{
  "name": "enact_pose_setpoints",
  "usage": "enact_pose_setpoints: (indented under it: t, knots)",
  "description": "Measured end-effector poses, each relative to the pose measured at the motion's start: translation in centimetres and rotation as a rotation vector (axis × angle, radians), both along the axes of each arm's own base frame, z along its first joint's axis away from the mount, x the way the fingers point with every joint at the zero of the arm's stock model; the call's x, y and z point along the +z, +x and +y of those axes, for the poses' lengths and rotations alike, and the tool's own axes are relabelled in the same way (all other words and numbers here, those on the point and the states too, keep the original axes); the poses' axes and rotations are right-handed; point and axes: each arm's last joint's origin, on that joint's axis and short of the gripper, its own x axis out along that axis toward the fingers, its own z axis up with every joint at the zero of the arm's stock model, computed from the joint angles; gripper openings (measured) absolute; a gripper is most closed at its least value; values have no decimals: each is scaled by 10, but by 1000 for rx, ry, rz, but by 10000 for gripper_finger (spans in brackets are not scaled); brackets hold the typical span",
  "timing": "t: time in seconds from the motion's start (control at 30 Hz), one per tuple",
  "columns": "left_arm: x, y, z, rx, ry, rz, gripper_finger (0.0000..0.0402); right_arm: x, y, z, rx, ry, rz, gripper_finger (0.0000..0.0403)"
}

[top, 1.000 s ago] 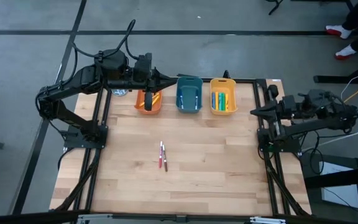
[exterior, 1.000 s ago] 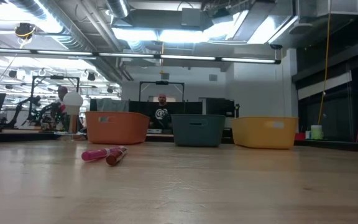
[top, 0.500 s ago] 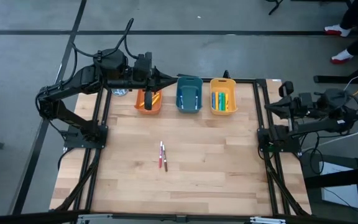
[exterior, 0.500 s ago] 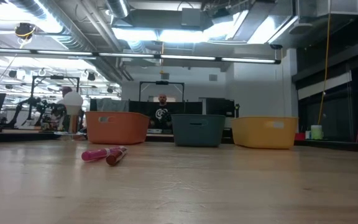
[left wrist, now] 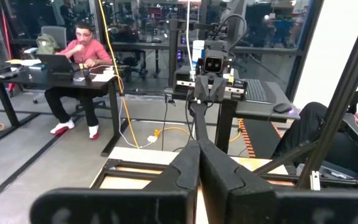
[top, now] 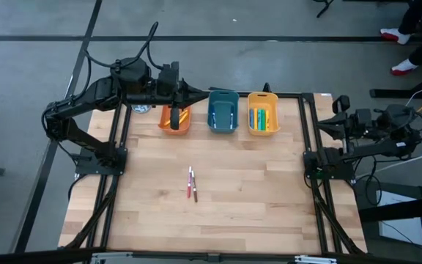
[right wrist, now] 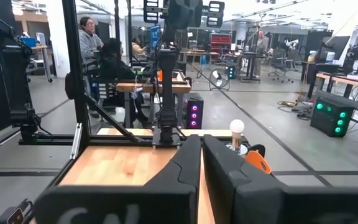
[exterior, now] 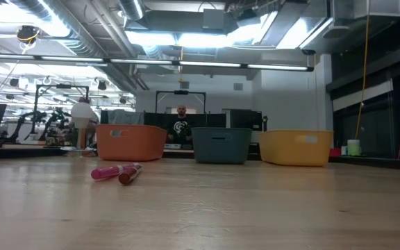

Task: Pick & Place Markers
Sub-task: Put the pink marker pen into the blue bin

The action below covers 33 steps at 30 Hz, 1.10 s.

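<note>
I see left gripper (top: 199, 92) clenched, empty — above the table's (top: 255, 191) far edge by the orange bin (top: 174, 119). Two markers (top: 192, 183) lie mid-table, side by side. Right gripper (top: 322, 125) is beyond the right edge — fingers (right wrist: 185, 163) nearly together, holding nothing.

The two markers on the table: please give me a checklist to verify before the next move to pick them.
1. Two markers lie free in the middle of the table: ok.
2. Nothing rests on them or blocks them from above: ok.
3. Left tool empty and shut, near the orange bin: ok.
4. Right tool opened enough for a grasp: not ok, fingers nearly together.
5. Markers touching each other or apart: cannot tell.
6. Yellow bin has room: ok.
</note>
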Motion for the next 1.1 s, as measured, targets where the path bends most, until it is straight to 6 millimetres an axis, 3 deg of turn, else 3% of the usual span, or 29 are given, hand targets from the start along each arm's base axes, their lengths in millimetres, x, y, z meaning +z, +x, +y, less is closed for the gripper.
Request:
enact_pose_setpoints:
  t: [0.43, 0.73, 1.1]
  knots:
    - [-3, 0, 0, -1, 5, 35, 25, 0, 0, 0, 0, 0, 0, 21]
    - [-19, -4, 0, 61, -112, 190, 101, 0, 0, 0, 0, 0, 0, 21]
    - [-38, -9, -21, 9, -198, 389, 166, 0, 0, 0, 0, 0, 0, 21]
